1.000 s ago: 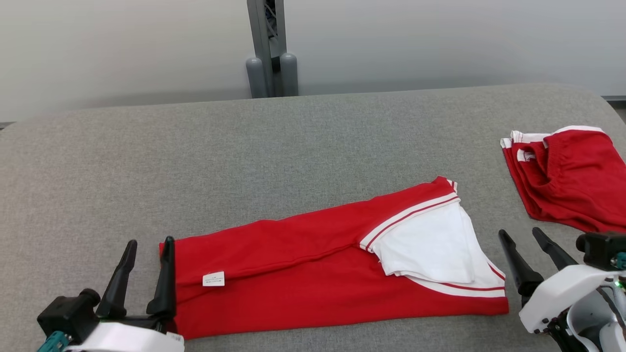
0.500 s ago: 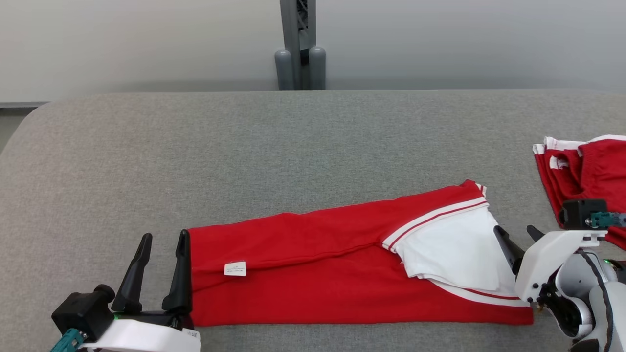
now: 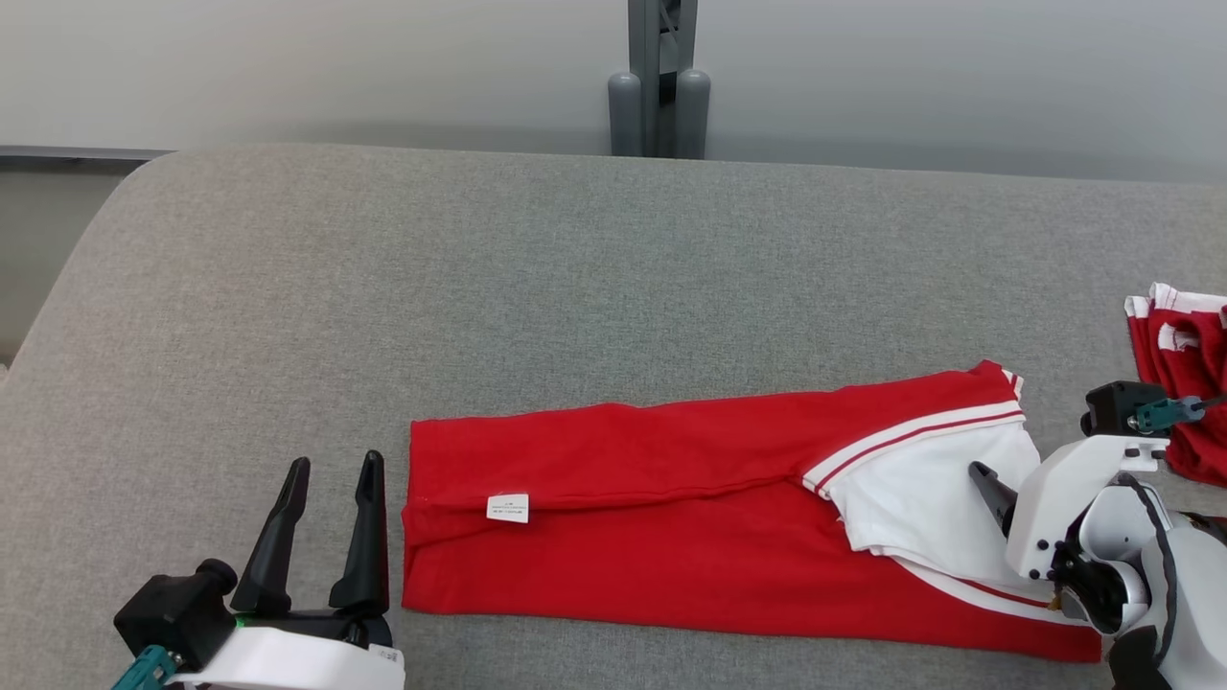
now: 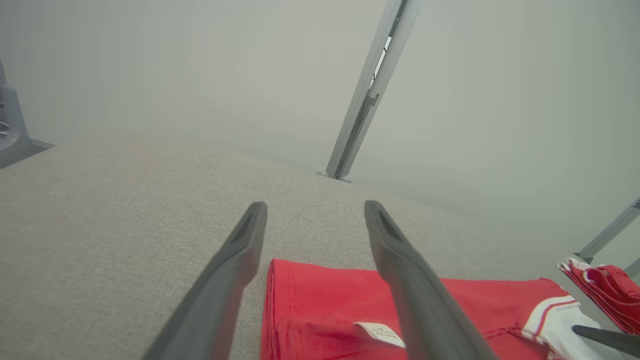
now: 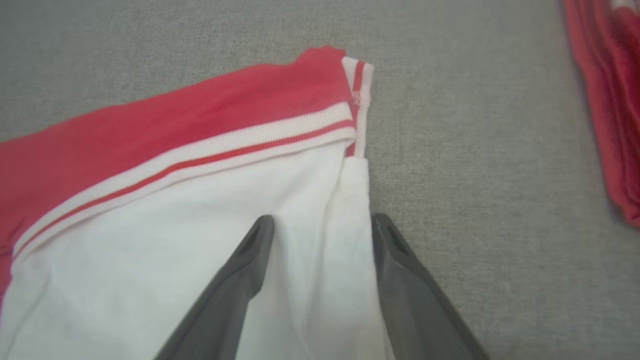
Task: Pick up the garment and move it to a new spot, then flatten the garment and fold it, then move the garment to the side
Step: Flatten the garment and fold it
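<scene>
The red garment point(image 3: 671, 537) lies folded into a long strip near the front of the grey worktop point(image 3: 479, 287). Its long axis runs side to side, the right end a touch nearer the robot. The white-lined, striped end points right, and a label point(image 3: 507, 508) sits near the left end. The left gripper point(image 3: 335, 462) stands just beside that left end, jaws apart and empty. The right gripper point(image 5: 322, 218) is over the white end, jaws apart astride its edge. Another red pile point(image 3: 1184, 383) lies farther right.
</scene>
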Motion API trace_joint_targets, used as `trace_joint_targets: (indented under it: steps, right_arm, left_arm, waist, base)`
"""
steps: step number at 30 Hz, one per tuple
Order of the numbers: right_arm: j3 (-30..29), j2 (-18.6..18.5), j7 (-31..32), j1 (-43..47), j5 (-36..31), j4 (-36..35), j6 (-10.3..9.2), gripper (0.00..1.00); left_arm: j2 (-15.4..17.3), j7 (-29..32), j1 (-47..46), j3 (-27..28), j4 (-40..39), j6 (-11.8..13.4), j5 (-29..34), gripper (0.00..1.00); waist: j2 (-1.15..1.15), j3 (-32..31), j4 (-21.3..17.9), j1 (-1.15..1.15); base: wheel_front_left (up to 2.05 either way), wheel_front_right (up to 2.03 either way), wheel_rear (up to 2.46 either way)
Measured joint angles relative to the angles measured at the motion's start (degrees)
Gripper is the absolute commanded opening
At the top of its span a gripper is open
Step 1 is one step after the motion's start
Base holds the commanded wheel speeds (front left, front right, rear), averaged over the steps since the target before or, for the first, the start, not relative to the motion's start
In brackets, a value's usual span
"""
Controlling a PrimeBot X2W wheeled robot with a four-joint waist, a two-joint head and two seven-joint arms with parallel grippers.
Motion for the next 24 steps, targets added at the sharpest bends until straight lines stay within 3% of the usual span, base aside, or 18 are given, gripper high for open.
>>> trace_joint_targets:
  steps: [7,8,9,11,14,24]
  right_arm:
    - [2.3,0.1,0.6,-1.8,0.0,4.0,-0.04,1.0]
    - [3.2,0.0,0.6,-2.0,0.0,4.3,-0.09,0.8]
    - [4.2,0.0,0.7,-2.1,0.0,4.5,-0.09,0.5]
    - [5.9,-0.1,0.7,-2.4,0.1,4.7,-0.1,0.36]
    - [8.6,-0.2,-0.1,-2.6,0.0,4.8,-0.07,0.0]
    - [10.5,-2.2,-2.6,-5.2,-0.3,5.1,0.01,0.0]
  left_arm:
    - [-0.2,-0.2,0.1,0.0,0.1,0.0,0.0,1.0]
    - [-0.2,-0.2,0.2,0.1,0.1,0.0,0.0,1.0]
    - [-0.3,-0.2,0.2,0.1,0.0,0.0,0.0,1.0]
    - [-0.2,-0.2,0.3,0.1,0.0,0.0,0.0,1.0]
    - [-0.2,-0.2,0.6,0.2,0.0,0.0,0.0,1.0]
    - [0.0,-0.3,1.2,0.5,-0.5,0.6,0.0,1.0]
  waist:
    - [0.0,-0.3,0.5,0.0]
    - [0.0,-0.3,0.5,0.0]
    - [0.0,-0.3,0.4,0.0]
    - [0.0,-0.4,0.3,0.0]
    - [0.0,-0.6,0.0,0.0]
    - [0.0,-1.8,-2.9,0.0]
  base:
    - [0.0,0.0,0.0]
    - [0.0,0.0,0.0]
    - [0.0,0.0,0.0]
    - [0.0,0.0,0.0]
    - [0.0,0.0,0.0]
    - [0.0,0.0,0.0]
